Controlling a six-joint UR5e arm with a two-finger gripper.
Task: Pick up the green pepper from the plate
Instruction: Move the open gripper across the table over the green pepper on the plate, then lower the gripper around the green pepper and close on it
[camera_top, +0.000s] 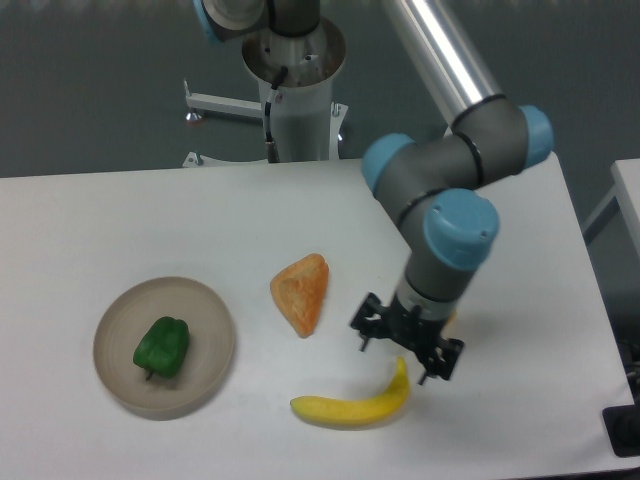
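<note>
The green pepper (162, 346) lies glossy and lobed in the middle of the beige-grey plate (209, 320), near the table's front left. My gripper (398, 361) hangs far to the right of the plate, just above the banana's upper tip. Its two dark fingers (365, 342) point down and stand apart with nothing between them. No part of the arm touches the pepper or the plate.
An orange-red wedge-shaped piece (302, 292) lies between the plate and the gripper. A yellow banana (352, 404) curves along the front edge below the gripper. The arm's wrist (449, 240) covers the spot right of the gripper. The robot base (298, 95) stands behind the table.
</note>
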